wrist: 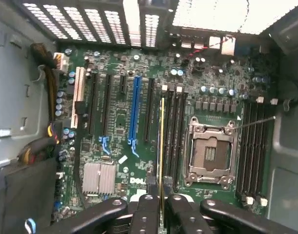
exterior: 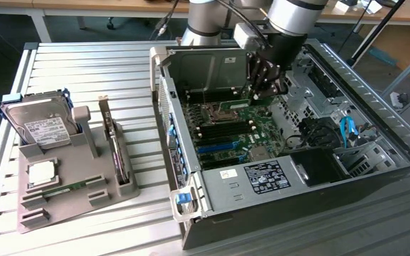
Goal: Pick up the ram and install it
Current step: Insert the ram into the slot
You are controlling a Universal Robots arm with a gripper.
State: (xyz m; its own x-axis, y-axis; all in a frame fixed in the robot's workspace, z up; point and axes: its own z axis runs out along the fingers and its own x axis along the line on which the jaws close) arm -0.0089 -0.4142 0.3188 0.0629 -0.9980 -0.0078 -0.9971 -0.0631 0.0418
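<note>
- While the pick looks done, the install does not: the ram [wrist: 162,146] is clamped in the gripper [exterior: 266,88], not seated and not let go.
- Finger state: narrow, the two fingers [wrist: 146,212] pinched on the stick's near end. The ram runs out from between them edge-on and reads as one thin yellow-green line in the wrist view.
- Where it is: inside the open PC case [exterior: 376,176], low over the motherboard [exterior: 234,136], at the end of the board with the CPU socket and RAM slots.
- Alignment: the stick lies parallel to the bank of black DIMM slots [wrist: 175,136] just beside the empty CPU socket [wrist: 210,153], on the side toward the blue PCIe slot [wrist: 134,112]. It tracks the outermost slot of that bank.
- Contact: cannot tell whether the ram's lower edge is touching the slot or hanging just above it. Slot latches are too small to read.
- The second DIMM bank [wrist: 251,151], on the socket's other side, looks unpopulated, as do the slots next to the stick.
- My read on progress: grasp and carry are finished and the stick is lined up. Not yet done: ram pressed home and fingers off it. Call it past halfway.
- On the exterior view's left, well apart from the case, the grey fixture [exterior: 112,194] holds a hard drive [exterior: 38,125], an upright expansion card [exterior: 112,141] and another green stick [exterior: 68,188] lying flat. The gripper is nowhere near them.
</note>
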